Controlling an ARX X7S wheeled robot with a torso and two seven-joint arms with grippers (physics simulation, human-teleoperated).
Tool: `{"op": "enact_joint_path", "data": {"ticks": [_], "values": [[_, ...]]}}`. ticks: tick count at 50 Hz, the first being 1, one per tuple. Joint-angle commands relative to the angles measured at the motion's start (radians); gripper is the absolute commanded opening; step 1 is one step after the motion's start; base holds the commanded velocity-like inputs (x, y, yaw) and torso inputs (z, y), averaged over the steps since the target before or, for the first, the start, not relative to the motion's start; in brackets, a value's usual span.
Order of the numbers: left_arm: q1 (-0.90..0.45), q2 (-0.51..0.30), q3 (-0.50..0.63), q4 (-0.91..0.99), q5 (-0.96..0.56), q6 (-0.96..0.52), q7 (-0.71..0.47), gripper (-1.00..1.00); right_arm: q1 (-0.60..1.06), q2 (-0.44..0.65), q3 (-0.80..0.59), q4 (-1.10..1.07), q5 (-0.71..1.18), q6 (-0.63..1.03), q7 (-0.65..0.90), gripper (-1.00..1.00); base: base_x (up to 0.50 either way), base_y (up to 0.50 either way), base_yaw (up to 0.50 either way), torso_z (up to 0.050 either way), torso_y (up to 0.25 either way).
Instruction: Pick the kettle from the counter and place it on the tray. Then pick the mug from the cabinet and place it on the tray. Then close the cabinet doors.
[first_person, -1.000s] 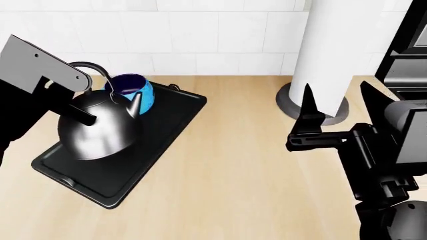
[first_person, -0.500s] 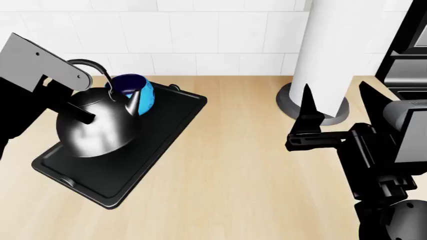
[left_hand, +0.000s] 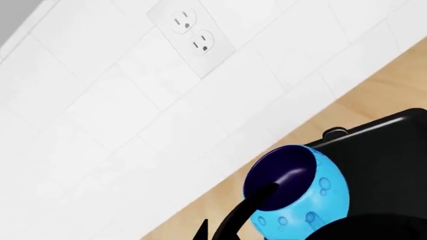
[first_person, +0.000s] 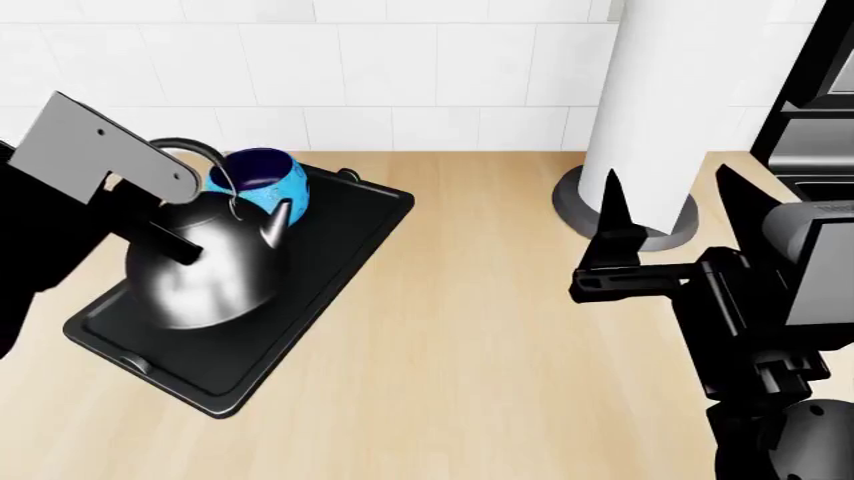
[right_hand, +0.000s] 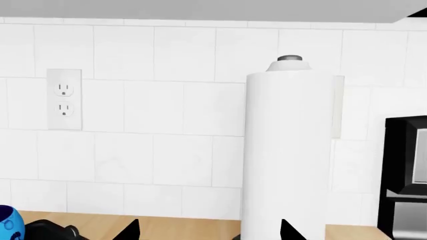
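- Dark, shiny metal marks the round squat kettle (first_person: 207, 270), held just above the flat black rectangular tray (first_person: 340, 265) at the near-left of the light beige wood-grain bench (first_person: 507, 340).
- Just behind it, the small bright-blue spotted mug (first_person: 274, 185) stands on the same tray, touching or nearly touching the kettle's spout.
- Left pincer (first_person: 167, 225) hangs right over the kettle's arched black handle, so that arm is far nearer; its jaws grip the handle.
- Right pincer (first_person: 667, 215) is well apart from the tray, jaws spread wide, holding nothing, before the white paper-towel roll (first_person: 681, 100).
- My judgement: the kettle must still be set down and let go, then only the cabinet doors remain, and none are in view.
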Motion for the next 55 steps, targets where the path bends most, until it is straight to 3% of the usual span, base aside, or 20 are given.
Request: {"op": "enact_joint_path", "data": {"ticks": [1,5,6,55], "values": [[-0.001,-0.002,0.004,0.003,0.018,0.008,-0.001,-1.0,-0.003,-0.001,0.0,0.003,-0.002,-0.003,-0.002,1.0,0.0,0.0,0.0,0.0,0.0],[0.001,-0.005,0.005,0.01,0.015,0.005,0.002,-1.0,-0.004,0.0,0.001,0.003,-0.002,-0.004,-0.002,1.0,0.0,0.0,0.0,0.0,0.0],[0.001,-0.006,0.006,0.011,0.014,0.005,0.003,1.0,-0.004,0.0,0.0,0.003,-0.002,-0.004,-0.002,1.0,0.0,0.0,0.0,0.0,0.0],[0.047,-0.028,0.047,0.005,-0.013,-0.048,0.023,1.0,-0.007,-0.004,-0.003,0.009,-0.007,-0.007,-0.006,1.0,0.0,0.0,0.0,0.0,0.0]]}}
